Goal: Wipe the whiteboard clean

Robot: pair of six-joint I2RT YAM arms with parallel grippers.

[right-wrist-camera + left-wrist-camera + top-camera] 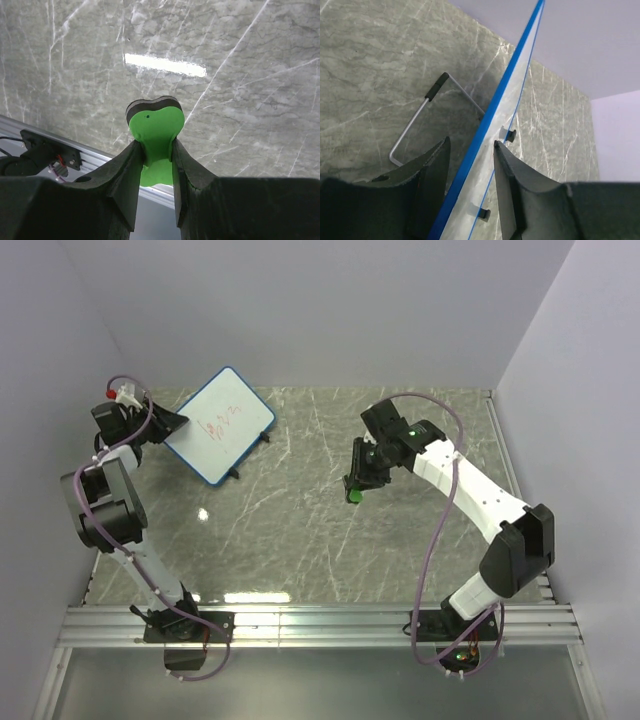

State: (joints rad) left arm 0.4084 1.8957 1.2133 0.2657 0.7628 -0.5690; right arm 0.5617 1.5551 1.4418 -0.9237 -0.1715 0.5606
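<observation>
Here the board (222,426) sat at the far left of the desk (300,540), turned at an angle to the desk's edges, its white face up towards the top camera. Red scribbles (221,428) marked the middle of that face. The left tool (172,428) met the board at its left edge. In the left wrist view the blue frame ran edge-on between the two dark fingers (432,167), which stood close on either side of it, nearly shut around the frame; whether both pads actually pressed on it could not be told. The board rose steeply there, tilted rather than flat. Behind it a bent wire stand (415,122) with a black tip lay over the marbled surface, and two small black feet (510,134) showed along the board's lower side. Whether those feet touched the desk was not clear.

Well apart, near the desk's centre right, the right tool (356,484) hung above the surface, pointing down. It was closed on the eraser (155,122), a green bow-shaped piece with a dark layer on one face. The wrist view showed both fingers squeezing its narrow waist, the rounded end sticking out beyond the tips. The eraser was clear of the board, with open desk between them
</observation>
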